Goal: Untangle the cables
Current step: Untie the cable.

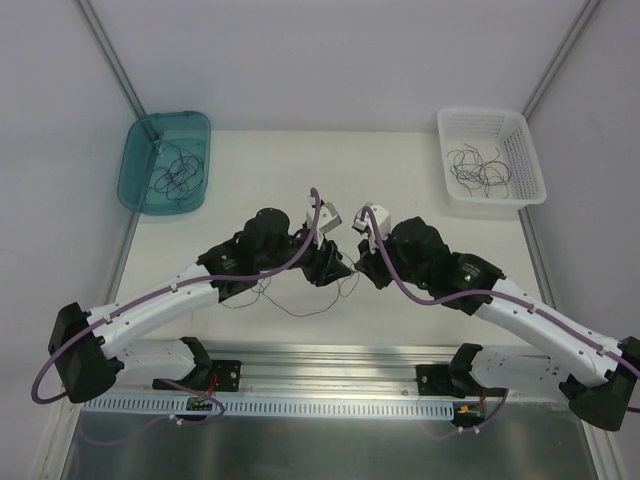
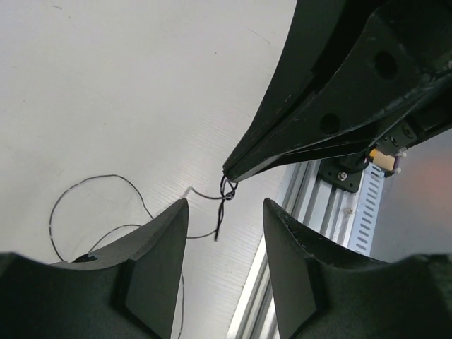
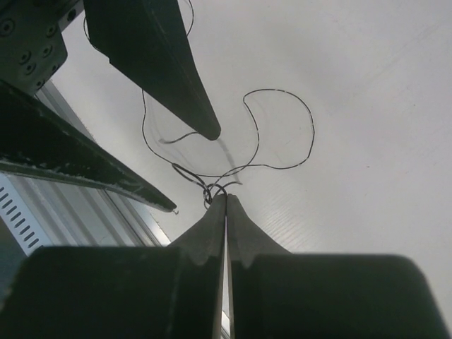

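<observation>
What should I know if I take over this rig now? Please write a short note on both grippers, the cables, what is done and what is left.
Left gripper: open, pointed at the cable knot, holding nothing.
Right gripper: shut on the cable knot.
Cables: thin loops trail from the knot across the table. More cables lie in the teal bin and in the white basket.
Done: the knot is picked up and presented between the two arms.
Left: the knot is not yet undone; probably the left gripper must take one strand and pull it free. The bin's cables look tangled too.

Cables [image 1: 178, 165] in teal bin [image 1: 135, 180] and white basket [image 1: 530, 160], arms [image 1: 250, 245] meeting centre
</observation>
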